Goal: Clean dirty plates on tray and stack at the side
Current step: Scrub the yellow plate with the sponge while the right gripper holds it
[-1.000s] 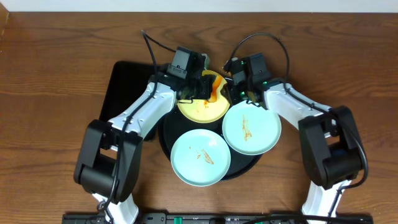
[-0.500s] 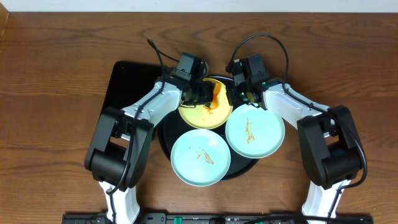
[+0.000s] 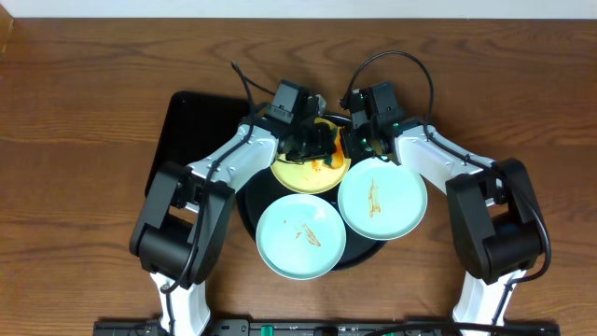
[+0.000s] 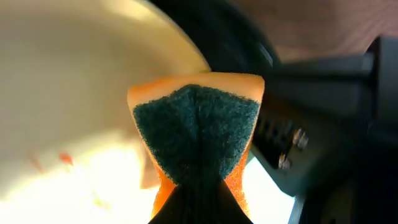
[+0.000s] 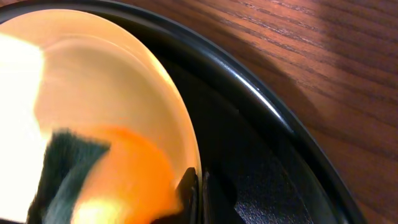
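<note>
White-shelled arms [image 3: 224, 163], black joints, looping black cables [image 3: 396, 53].

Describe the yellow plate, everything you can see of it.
The yellow plate is small, round and pale yellow. It looks like glossy plastic and has a shallow raised rim. It lies flat at the back of the round black tray. A few orange-brown smears show on its face. The left gripper is shut on an orange sponge with a green scouring face, and holds it against the plate's surface. The right gripper is shut on the plate's right rim.
</note>
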